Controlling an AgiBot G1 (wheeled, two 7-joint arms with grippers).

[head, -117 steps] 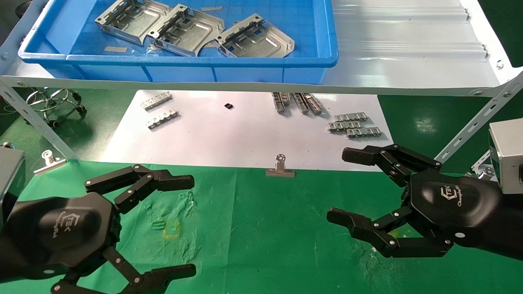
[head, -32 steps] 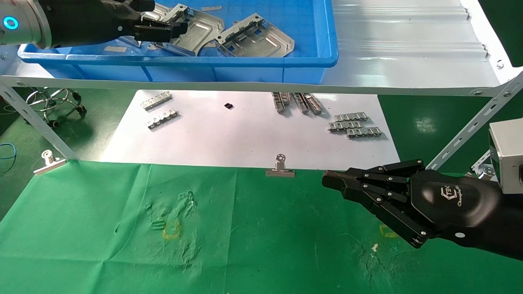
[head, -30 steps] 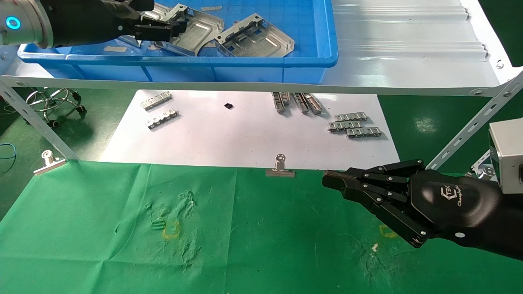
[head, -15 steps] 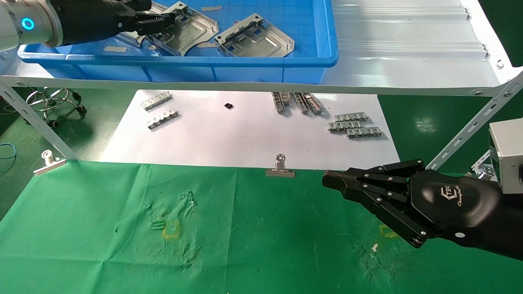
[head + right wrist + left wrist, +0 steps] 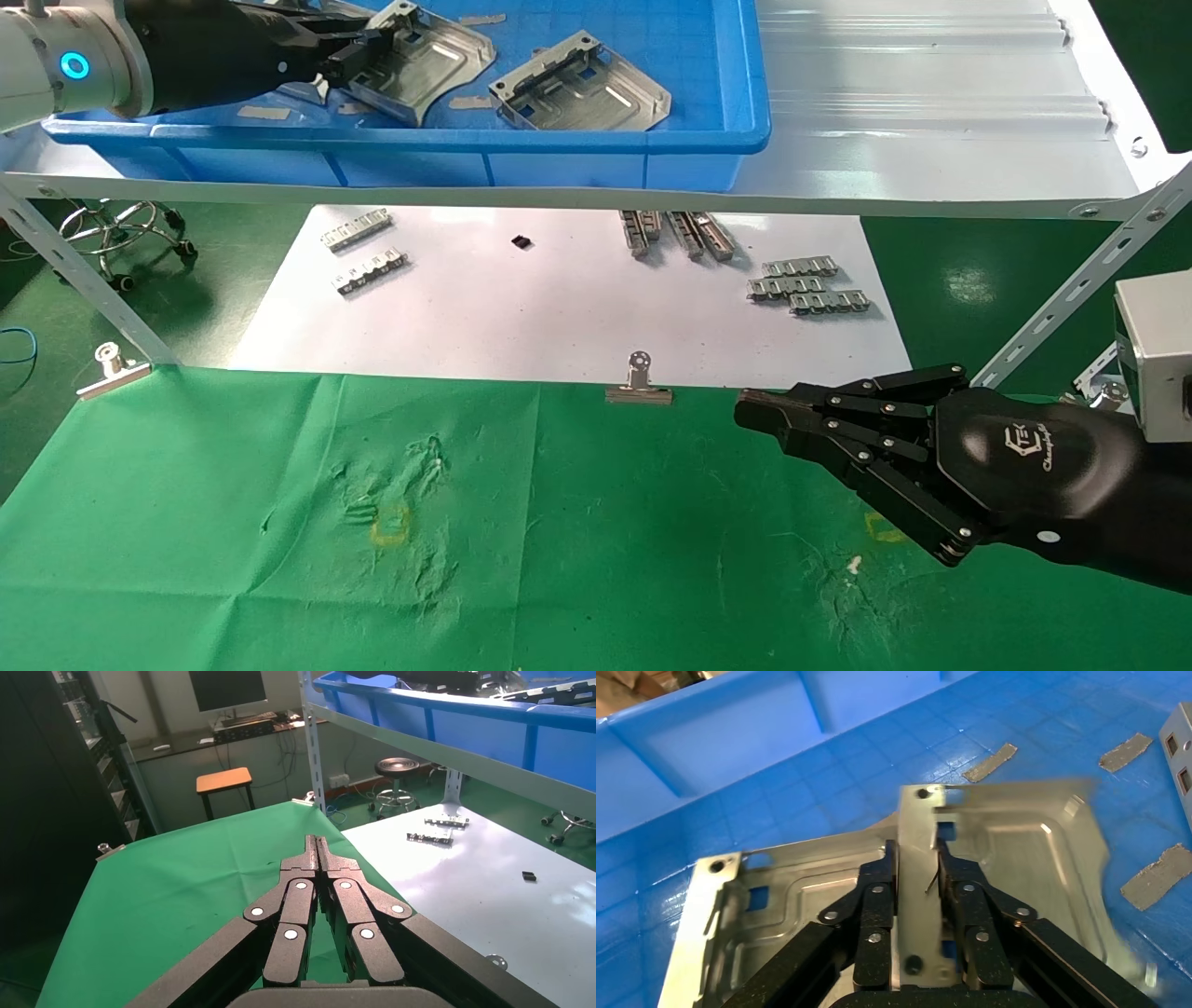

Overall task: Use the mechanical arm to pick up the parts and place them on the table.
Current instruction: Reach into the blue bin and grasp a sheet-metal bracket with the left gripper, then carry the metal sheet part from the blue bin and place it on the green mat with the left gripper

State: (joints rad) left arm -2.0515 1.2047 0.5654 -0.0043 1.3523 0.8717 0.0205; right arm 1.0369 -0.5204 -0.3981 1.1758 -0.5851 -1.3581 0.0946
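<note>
My left gripper (image 5: 358, 51) is inside the blue bin (image 5: 466, 140) on the shelf, shut on the raised rim of a silver sheet-metal part (image 5: 424, 65) and holding it tilted. In the left wrist view the fingers (image 5: 877, 896) clamp that rim, my left gripper (image 5: 916, 860) closed on the held part (image 5: 1018, 853), with another part (image 5: 772, 903) lying under it. A further part (image 5: 582, 89) lies in the bin to the right. My right gripper (image 5: 754, 410) is shut and empty, hovering over the green table (image 5: 559, 522); it shows shut in the right wrist view (image 5: 318, 843).
A white sheet (image 5: 559, 298) beyond the green cloth carries small toothed strips (image 5: 805, 284) and a small black piece (image 5: 521, 241). Binder clips (image 5: 639, 384) hold the cloth's far edge. The grey shelf (image 5: 931, 112) and its slanted braces (image 5: 1080, 280) overhang the table. A faint yellow mark (image 5: 389, 527) is on the cloth.
My left gripper has lifted and tilted the part it grips and drawn it slightly left within the bin. The right gripper has not moved in the last second.
</note>
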